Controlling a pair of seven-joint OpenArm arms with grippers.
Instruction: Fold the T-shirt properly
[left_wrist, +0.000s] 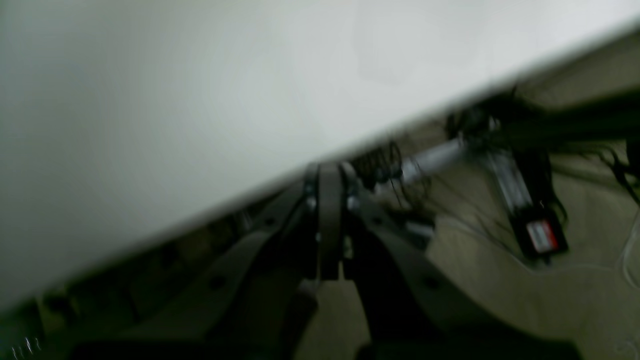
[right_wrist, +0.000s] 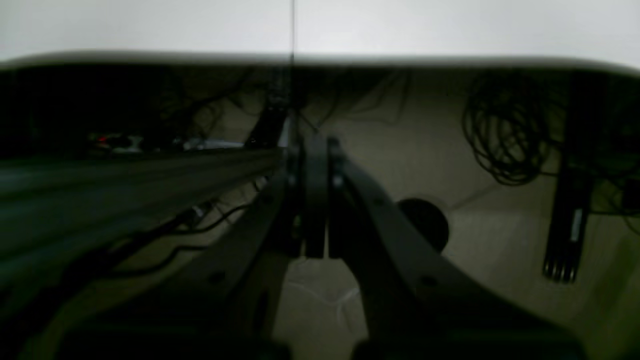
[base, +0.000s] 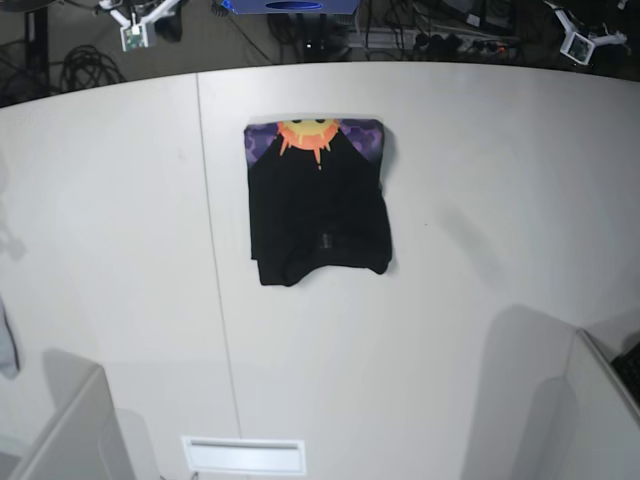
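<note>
The black T-shirt (base: 318, 205) lies folded into a compact rectangle on the white table (base: 480, 180), slightly left of centre. A strip of its orange-yellow sun print on purple (base: 310, 135) shows along the far edge. My left gripper (left_wrist: 330, 172) is shut and empty, hanging past the table's far edge; it shows small in the base view (base: 580, 40) at the top right. My right gripper (right_wrist: 315, 145) is shut and empty, also beyond the table edge, at the top left of the base view (base: 135, 30). Both are far from the shirt.
A light grey garment (base: 6, 345) hangs at the table's left edge. Cables (right_wrist: 505, 130) and equipment lie on the floor behind the table. Grey panels stand at the near left (base: 60, 430) and near right (base: 600, 420). A white slot (base: 243, 455) sits at the front.
</note>
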